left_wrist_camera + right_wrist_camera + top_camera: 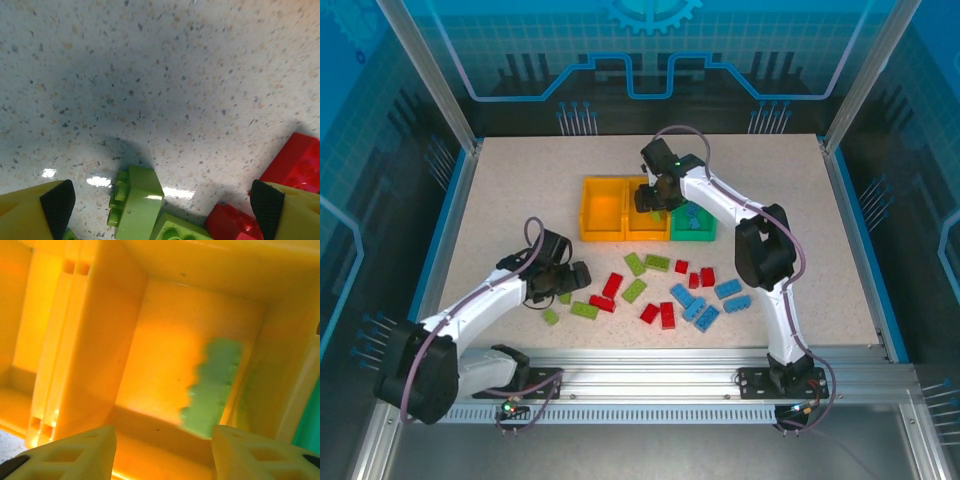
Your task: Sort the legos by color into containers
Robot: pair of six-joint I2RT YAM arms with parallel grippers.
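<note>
Loose red (612,285), lime (635,264) and light blue (727,289) legos lie scattered in front of the containers. Of these, two are orange-yellow bins (602,208) (642,232) and one is a green bin (693,232) holding blue bricks. My left gripper (572,281) (162,205) hangs low at the pile's left end, open. A lime brick (135,200) lies on its side between its pads, apart from both. Over the middle orange-yellow bin (165,365) my right gripper (656,197) (162,450) is open, and a blurred lime brick (212,387) is inside the bin beyond its fingers.
A second lime brick (180,231) and two red bricks (232,222) (295,162) crowd the left gripper's right pad (267,205). The table (520,200) has a raised blue border, and a metal rail (670,385) runs along the near edge.
</note>
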